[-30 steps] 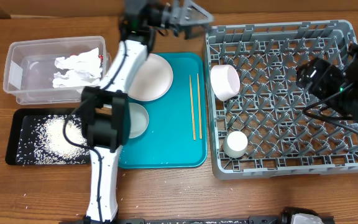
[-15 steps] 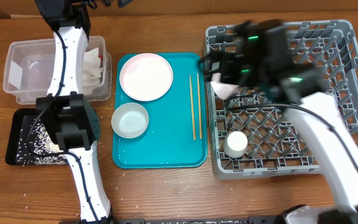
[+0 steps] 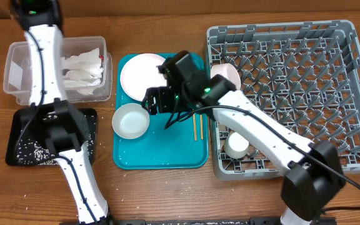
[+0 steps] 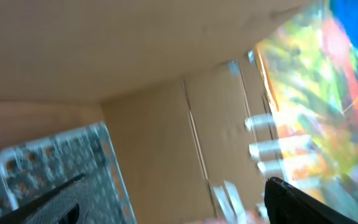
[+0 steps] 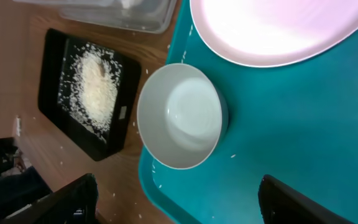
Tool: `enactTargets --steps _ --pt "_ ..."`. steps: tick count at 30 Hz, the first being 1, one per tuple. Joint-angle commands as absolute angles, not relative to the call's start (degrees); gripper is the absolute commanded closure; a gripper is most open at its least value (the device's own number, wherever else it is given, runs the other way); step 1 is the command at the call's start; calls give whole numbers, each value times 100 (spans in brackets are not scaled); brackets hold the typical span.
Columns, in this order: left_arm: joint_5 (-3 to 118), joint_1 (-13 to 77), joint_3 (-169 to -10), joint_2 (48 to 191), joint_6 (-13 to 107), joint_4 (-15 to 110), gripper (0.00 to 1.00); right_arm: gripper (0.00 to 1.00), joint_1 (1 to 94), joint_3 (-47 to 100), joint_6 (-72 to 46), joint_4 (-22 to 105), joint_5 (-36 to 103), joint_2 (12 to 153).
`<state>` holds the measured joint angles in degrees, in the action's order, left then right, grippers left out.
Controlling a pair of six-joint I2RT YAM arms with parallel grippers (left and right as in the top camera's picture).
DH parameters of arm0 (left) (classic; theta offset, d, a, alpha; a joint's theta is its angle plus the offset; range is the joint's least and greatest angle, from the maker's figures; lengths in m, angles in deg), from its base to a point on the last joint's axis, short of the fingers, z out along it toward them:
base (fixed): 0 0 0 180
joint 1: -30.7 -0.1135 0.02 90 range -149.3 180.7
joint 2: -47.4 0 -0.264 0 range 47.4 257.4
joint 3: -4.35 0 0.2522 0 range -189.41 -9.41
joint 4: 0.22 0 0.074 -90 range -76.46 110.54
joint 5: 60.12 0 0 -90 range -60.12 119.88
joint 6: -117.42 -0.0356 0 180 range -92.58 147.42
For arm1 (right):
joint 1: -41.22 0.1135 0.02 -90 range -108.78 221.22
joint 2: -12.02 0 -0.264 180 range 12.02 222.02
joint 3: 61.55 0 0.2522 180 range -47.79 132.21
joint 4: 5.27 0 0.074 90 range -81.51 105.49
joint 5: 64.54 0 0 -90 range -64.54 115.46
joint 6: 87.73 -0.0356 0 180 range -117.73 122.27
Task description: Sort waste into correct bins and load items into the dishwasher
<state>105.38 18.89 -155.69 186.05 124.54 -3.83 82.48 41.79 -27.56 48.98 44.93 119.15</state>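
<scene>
My right gripper (image 3: 153, 102) hangs open and empty over the teal tray, just above the small white bowl (image 3: 130, 120). In the right wrist view the bowl (image 5: 182, 118) lies between and ahead of the open fingers (image 5: 179, 208), with the large plate (image 5: 278, 31) beyond. The plate (image 3: 141, 75) and two chopsticks (image 3: 197, 125) lie on the tray. Napkins (image 3: 80, 69) fill the clear tub (image 3: 17, 75). Rice (image 5: 98, 87) lies in the black tray (image 3: 20, 147). The grey dish rack (image 3: 292, 94) holds a bowl (image 3: 227, 74) and a cup (image 3: 236, 145). My left gripper (image 4: 173, 211) is open, raised high and aimed at the room.
The teal tray (image 3: 167, 150) sits between the bins and the rack. My left arm (image 3: 45, 56) rises over the clear tub at the far left. Loose rice grains dot the wooden table (image 3: 36, 187) near the black tray. The left wrist view is blurred.
My right arm has swung left from over the rack to over the teal tray beside the small bowl. My left arm has swung from the tray's back to the far left.
</scene>
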Motion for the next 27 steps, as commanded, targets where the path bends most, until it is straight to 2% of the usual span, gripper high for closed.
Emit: enactTargets --steps 1,6,9,12,17,22,24,27 --pt "9725 1858 -16336 18417 10589 476 11 16 8375 4249 -2802 4828 4287 12058" --pt "9124 1856 -17265 18415 8751 2487 12 19 8510 4249 -2804 4791 4200 12436" --pt "8626 1856 -17783 18415 7296 4222 11 21 8576 4249 -2839 4738 4200 12678" --pt "7690 1895 -18183 18415 5908 5943 10 21 8595 4249 -2850 4644 4202 12895" --pt "5988 2026 -18467 18415 3888 8026 0 26 8589 4251 -2913 4465 4200 13113" --pt "3583 2210 -18465 18415 3084 9455 0 40 8589 4251 -2996 4305 4108 13249" --pt "2635 2299 -18465 18415 3077 9824 0 49 8589 4251 -3103 4294 4012 13301" --pt "1935 2413 -18465 18415 3082 10233 0 54 8589 4254 -3276 4224 4012 13445"
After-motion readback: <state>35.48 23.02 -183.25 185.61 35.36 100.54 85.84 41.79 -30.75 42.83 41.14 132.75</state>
